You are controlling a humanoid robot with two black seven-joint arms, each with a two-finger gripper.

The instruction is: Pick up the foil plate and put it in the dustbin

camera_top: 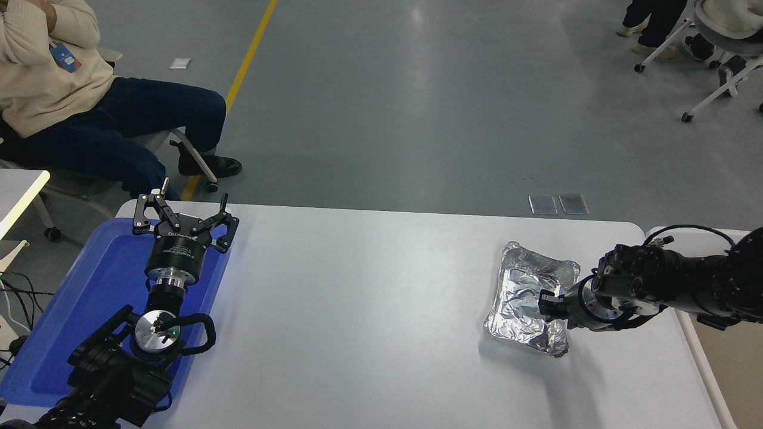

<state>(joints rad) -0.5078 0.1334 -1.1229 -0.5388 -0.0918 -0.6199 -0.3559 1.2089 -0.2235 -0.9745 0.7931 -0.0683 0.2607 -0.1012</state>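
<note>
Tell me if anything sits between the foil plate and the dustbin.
Only the right gripper and forearm do. The foil plate lies near the table's right end with the right gripper at its right rim. The dustbin stands just past the table's right edge, with the right gripper and forearm over the table between them.

- Pale lettering runs across the black body of the left gripper point(182, 221), parked above the blue tray point(89, 298); the characters are too small and blurred to read.
- A blue tag hangs on the cream sweater of a seated person point(53, 65) at top left; its print is not described.
- No other text, brand, number or sign is legible anywhere.
</note>
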